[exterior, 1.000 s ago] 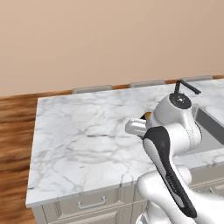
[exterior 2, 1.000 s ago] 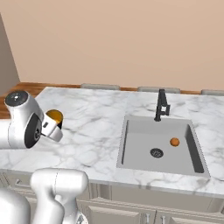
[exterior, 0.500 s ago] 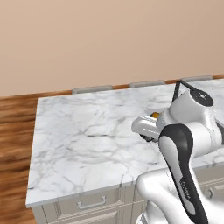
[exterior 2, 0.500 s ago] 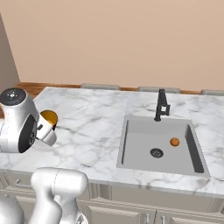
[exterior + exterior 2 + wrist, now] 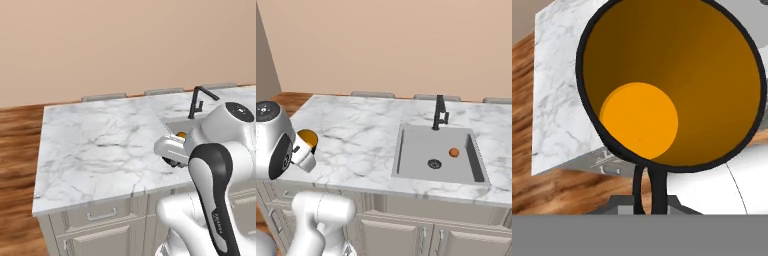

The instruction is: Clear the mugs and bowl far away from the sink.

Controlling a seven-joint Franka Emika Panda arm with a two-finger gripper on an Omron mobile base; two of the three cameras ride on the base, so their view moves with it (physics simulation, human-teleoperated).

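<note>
One mug, orange inside (image 5: 672, 85), was pinched by its handle in the gripper (image 5: 648, 192), lifted above the counter's (image 5: 356, 135) front left corner, away from the sink (image 5: 421, 150). Rigid, light, probably slippery; a handle hold suits it.

Plain beige wall (image 5: 125, 45) behind, meeting a wooden plank floor (image 5: 17, 145) on the left. White marble-veined countertop (image 5: 100, 150) over pale panelled cabinets (image 5: 95, 230) with slim metal handles (image 5: 100, 216) (drawer above, doors below). Soft, even lighting, barely any shadow.
</note>
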